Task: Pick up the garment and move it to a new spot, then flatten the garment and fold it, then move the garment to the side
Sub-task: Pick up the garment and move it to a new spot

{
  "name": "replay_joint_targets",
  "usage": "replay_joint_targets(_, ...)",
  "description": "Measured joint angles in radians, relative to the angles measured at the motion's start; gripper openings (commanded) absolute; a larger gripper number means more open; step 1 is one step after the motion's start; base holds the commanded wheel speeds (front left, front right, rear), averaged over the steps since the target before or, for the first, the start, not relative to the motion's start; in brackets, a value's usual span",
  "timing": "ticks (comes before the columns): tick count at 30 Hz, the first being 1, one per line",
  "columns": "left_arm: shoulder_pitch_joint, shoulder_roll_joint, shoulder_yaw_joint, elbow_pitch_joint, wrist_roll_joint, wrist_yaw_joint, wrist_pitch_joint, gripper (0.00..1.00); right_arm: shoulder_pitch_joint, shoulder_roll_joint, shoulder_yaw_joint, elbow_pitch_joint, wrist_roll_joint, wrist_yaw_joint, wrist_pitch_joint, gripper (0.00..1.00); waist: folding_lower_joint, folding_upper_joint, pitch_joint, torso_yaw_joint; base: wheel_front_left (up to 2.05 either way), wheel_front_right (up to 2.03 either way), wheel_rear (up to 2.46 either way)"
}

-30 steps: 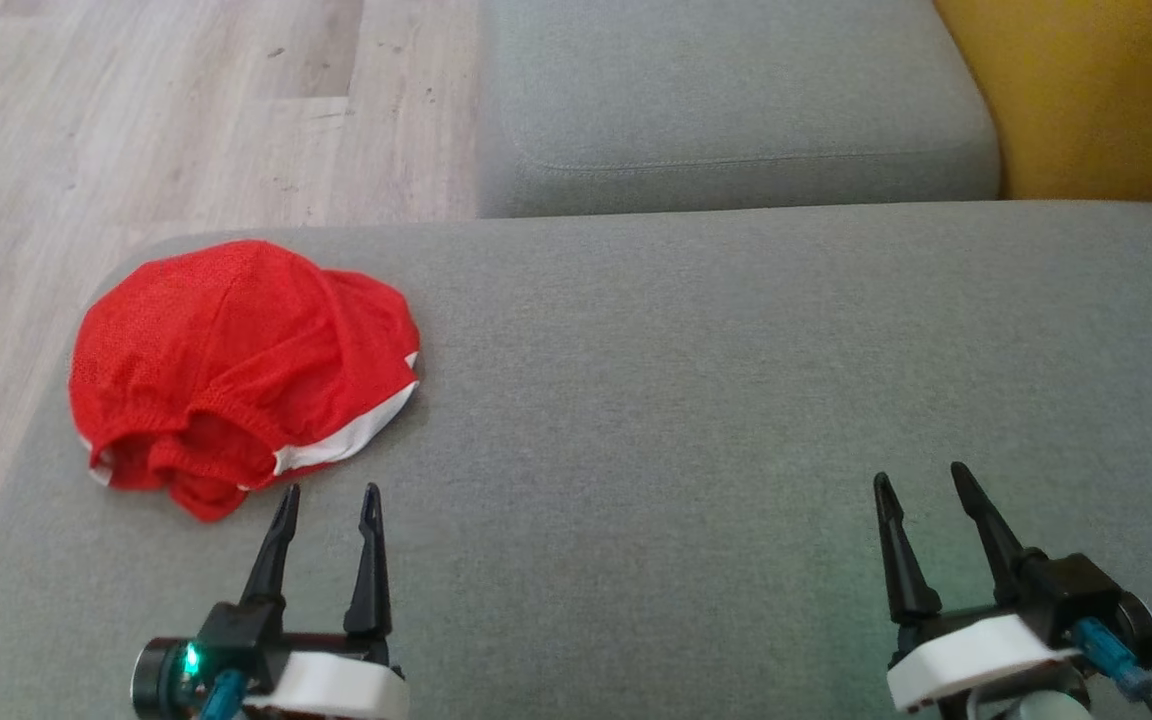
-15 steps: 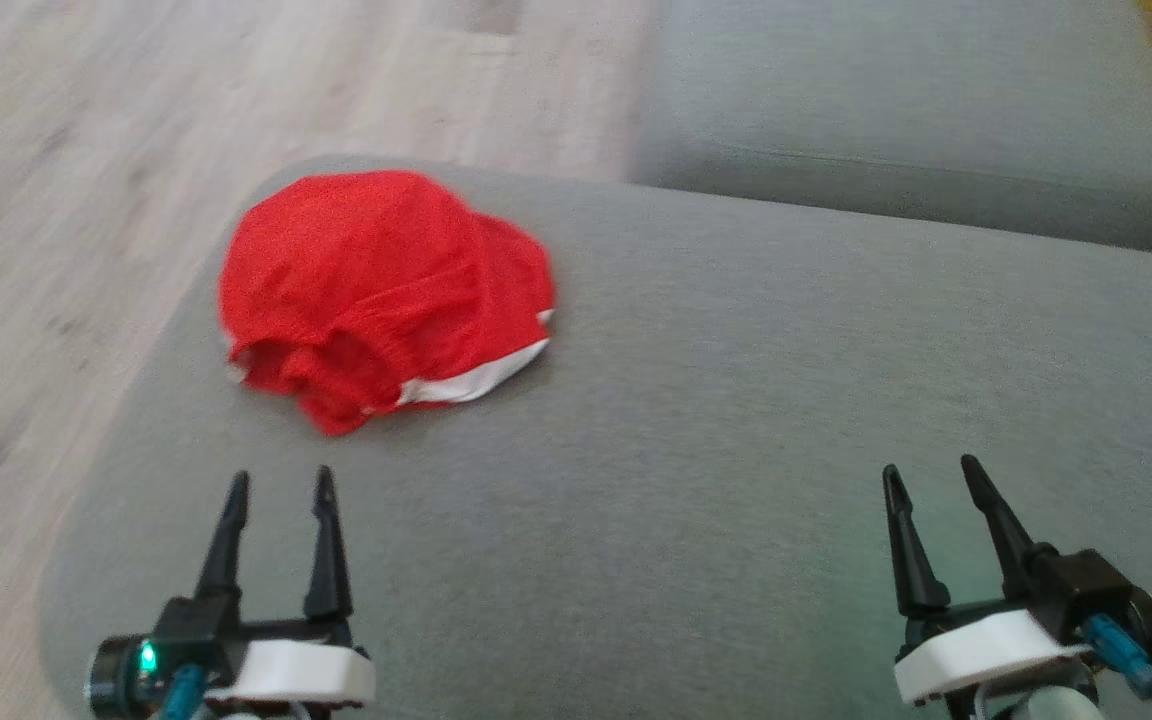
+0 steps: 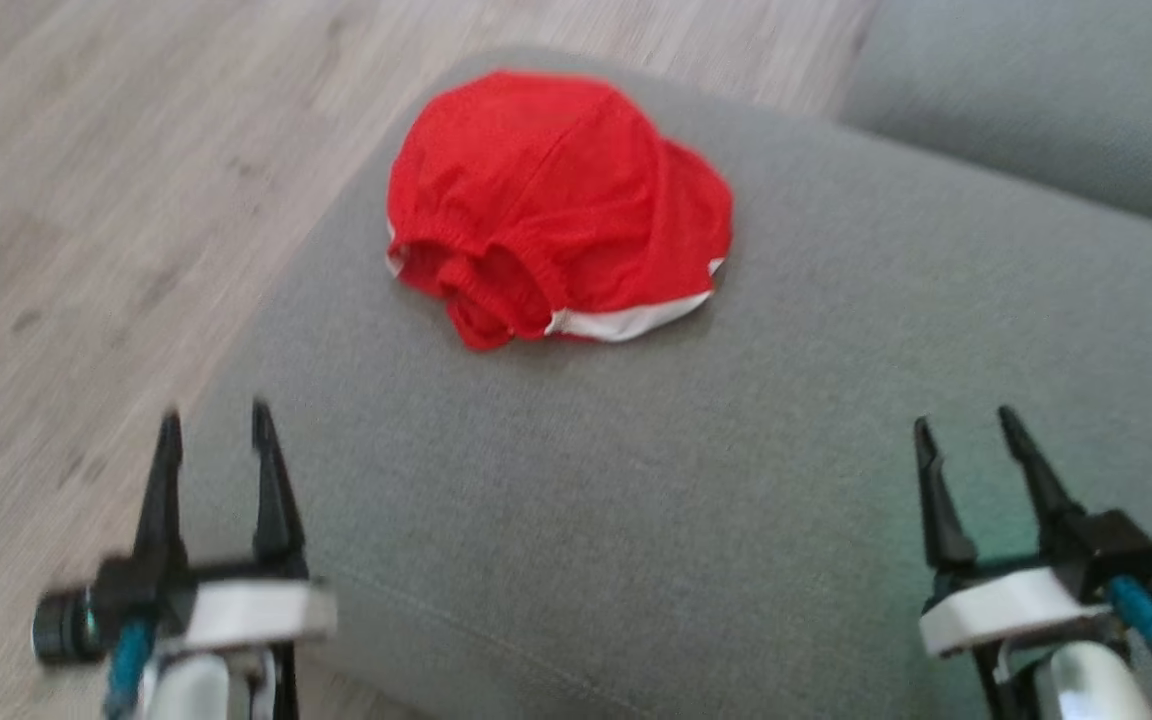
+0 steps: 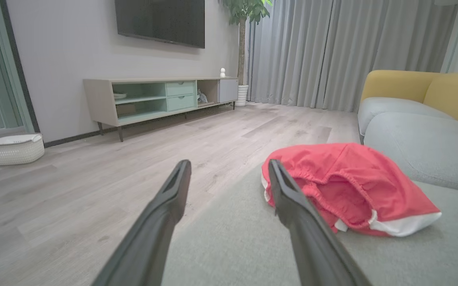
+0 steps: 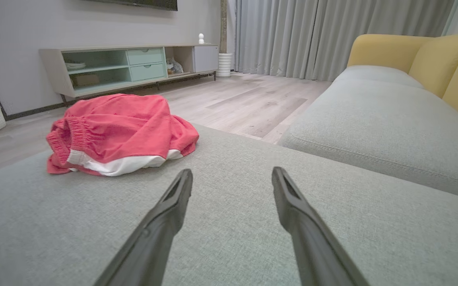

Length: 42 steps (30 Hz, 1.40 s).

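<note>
Both jaws stood wide and empty, left gripper (image 3: 214, 415) at the grey sofa cushion's (image 3: 736, 500) near-left edge, right gripper (image 3: 965, 418) over its near-right, while white-trimmed red shorts (image 3: 556, 190) lay crumpled farther out by the far-left corner, wood floor (image 3: 86, 200) beyond.
</note>
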Motion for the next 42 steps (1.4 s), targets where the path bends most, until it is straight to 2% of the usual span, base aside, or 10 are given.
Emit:
replay_joint_targets(3, -0.15, -0.001, -0.021, -0.007, -0.022, -0.006, 0.0, 1.0, -0.05, -0.016, -0.03, -0.013, -0.053, 0.0, 0.0, 1.0, 0.0001, 0.0, 0.089, 0.008, 0.0, 0.0, 0.0)
replay_joint_targets(7, -0.333, -0.005, -0.084, 0.03, -0.041, -0.035, -0.005, 1.0, -0.118, -0.088, -0.038, -0.036, -0.072, 0.0, 0.0, 1.0, 0.0003, 0.0, 0.192, 0.008, 0.0, 0.0, 0.0)
replay_joint_targets(14, -0.574, -0.023, -0.158, 0.262, -0.077, -0.064, -0.005, 1.0, -0.194, -0.167, -0.05, -0.07, -0.084, 0.0, -0.001, 1.0, 0.0005, -0.0001, 0.355, -0.02, 0.0, 0.0, 0.0)
replay_joint_targets(18, -0.616, -0.025, -0.164, 0.372, -0.104, -0.061, -0.005, 1.0, -0.211, -0.168, -0.046, -0.099, -0.084, 0.0, -0.008, 1.0, 0.0002, -0.0001, 0.388, -0.055, 0.0, 0.0, 0.0)
replay_joint_targets(21, -0.622, -0.026, -0.171, 0.453, -0.126, -0.084, -0.004, 1.0, -0.216, -0.173, -0.053, -0.117, -0.084, 0.0, -0.01, 1.0, -0.0001, 0.0, 0.408, -0.088, 0.0, 0.0, 0.0)
replay_joint_targets(29, -0.686, -0.027, -0.204, 0.536, -0.143, -0.096, -0.005, 1.0, -0.22, -0.193, -0.059, -0.16, -0.084, 0.0, -0.019, 1.0, -0.0001, 0.0, 0.458, -0.115, 0.0, 0.0, 0.0)
replay_joint_targets(30, -0.692, -0.027, -0.205, 0.537, -0.141, -0.095, -0.005, 0.41, -0.223, -0.193, -0.058, -0.16, -0.084, 0.0, -0.019, 1.0, -0.0001, 0.0, 0.459, -0.116, 0.0, 0.0, 0.0)
replay_joint_targets(31, -0.693, -0.027, -0.206, 0.537, -0.137, -0.095, -0.005, 0.0, -0.225, -0.193, -0.058, -0.159, -0.084, 0.0, -0.019, 1.0, 0.0, 0.0, 0.459, -0.116, 0.0, 0.0, 0.0)
replay_joint_targets(37, -0.685, -0.027, -0.198, 0.486, -0.094, -0.091, -0.004, 0.0, -0.232, -0.184, -0.057, -0.122, -0.083, 0.0, -0.019, 1.0, 0.0001, 0.0, 0.423, -0.121, 0.0, 0.0, 0.0)
replay_joint_targets(42, -0.685, -0.016, -0.191, 0.364, 0.005, -0.107, -0.004, 0.0, -0.219, -0.121, -0.048, -0.068, -0.067, 0.0, -0.012, 1.0, 0.0, 0.0, 0.349, -0.138, 0.0, 0.0, 0.0)
